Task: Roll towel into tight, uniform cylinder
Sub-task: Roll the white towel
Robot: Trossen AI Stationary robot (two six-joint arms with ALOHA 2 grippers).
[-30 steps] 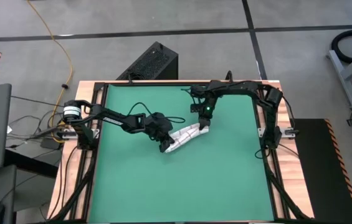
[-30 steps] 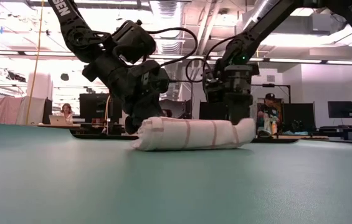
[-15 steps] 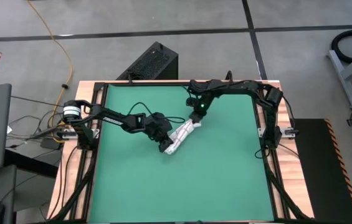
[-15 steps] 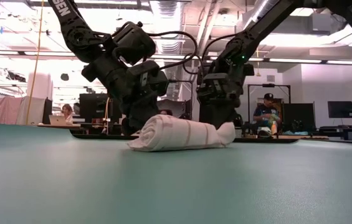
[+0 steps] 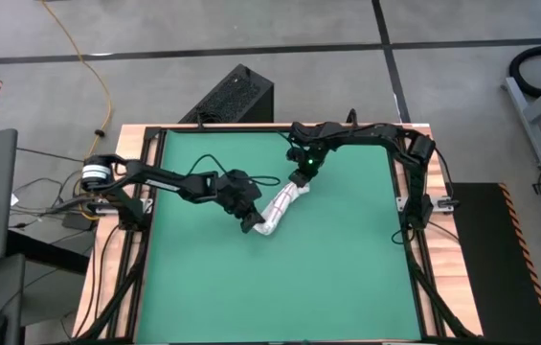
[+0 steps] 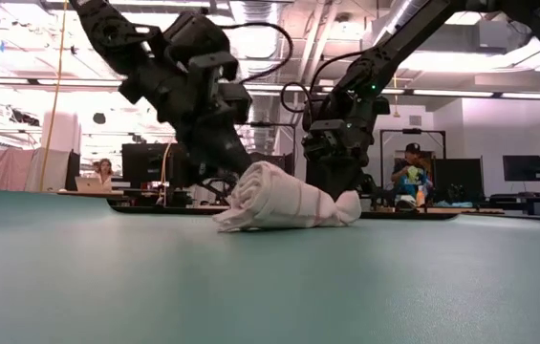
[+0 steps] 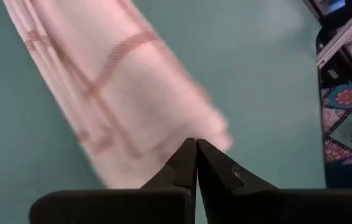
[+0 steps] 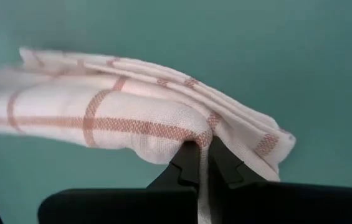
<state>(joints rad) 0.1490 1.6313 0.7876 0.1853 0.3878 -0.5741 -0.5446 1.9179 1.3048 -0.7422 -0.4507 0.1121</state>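
Observation:
The towel, white with thin red grid lines, lies rolled into a short cylinder on the green mat, slanting from near-left to far-right. It also shows in the low view. My left gripper is shut at the roll's near end. My right gripper is shut on cloth at the roll's far end. My left gripper has its shut fingertips against the roll's side close to its near end, coming slanting down from the table's left. The roll lies on the mat. My right gripper pinches a fold of the towel's outer layer between its two fingers, near the roll's far end. A thin strip of cloth shows between the fingers. The fingers come from above and the far side. The roll rests on the mat below them.
The mat has bare room toward the near and right edges. The black table frame runs round it. A black box stands on the floor beyond the far edge. People sit in the room behind.
My right gripper has gone toward the table's far-left, carrying the towel's far end with it. The roll has drawn in narrower and swung about, so its near end now faces the low camera. My left gripper has risen a little and tipped at that near end.

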